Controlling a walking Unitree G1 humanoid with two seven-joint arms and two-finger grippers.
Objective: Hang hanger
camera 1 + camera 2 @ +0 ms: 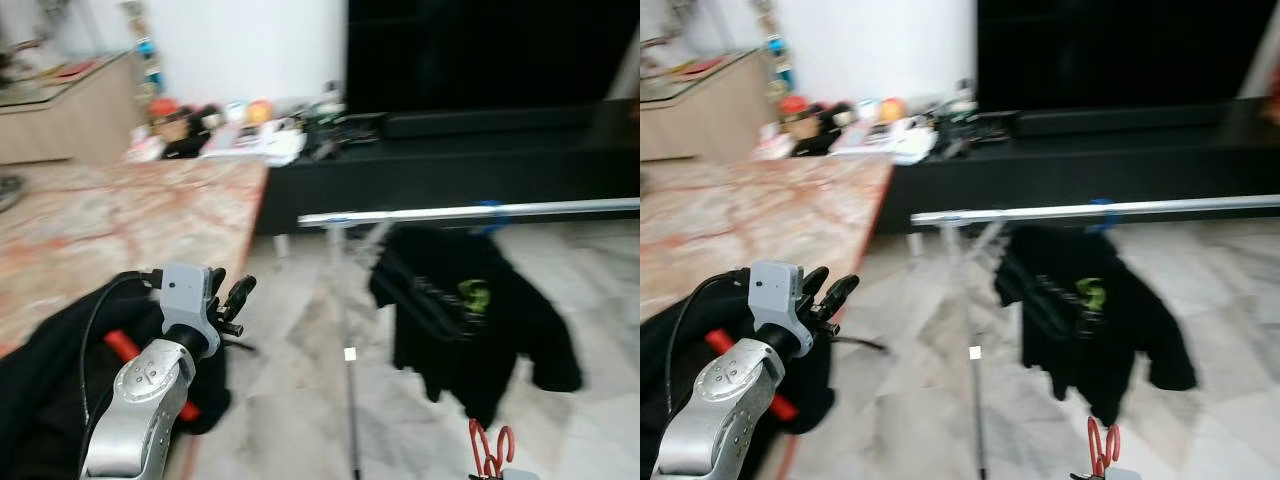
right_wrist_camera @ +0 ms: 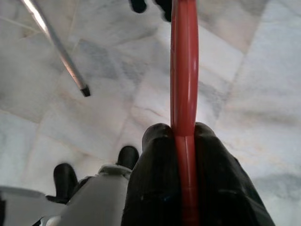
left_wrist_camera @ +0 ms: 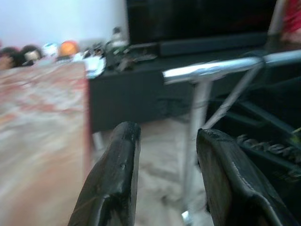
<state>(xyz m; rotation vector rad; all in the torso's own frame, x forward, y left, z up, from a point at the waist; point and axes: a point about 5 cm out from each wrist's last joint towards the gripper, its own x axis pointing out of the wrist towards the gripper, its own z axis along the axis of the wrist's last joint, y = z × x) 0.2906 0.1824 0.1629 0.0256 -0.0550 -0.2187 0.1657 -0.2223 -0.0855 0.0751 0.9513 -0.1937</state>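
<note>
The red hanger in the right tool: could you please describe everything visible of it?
The red hanger looks like glossy plastic. The right wrist view shows a straight, slim bar of it pinched between the right tool's two black fingers, above the marble floor. In the head views its curved red hook pokes up at the bottom edge, below the hanging black shirt.

The scene is seen from the head, forward and downward, by both eye views; the silver rail [image 1: 470,212] and the black shirt [image 1: 1080,310] are shared. The rail is seen closely along the left gripper [image 3: 164,183] in the left wrist view. The marble floor [image 2: 94,94] is faced by the right wrist view.
</note>
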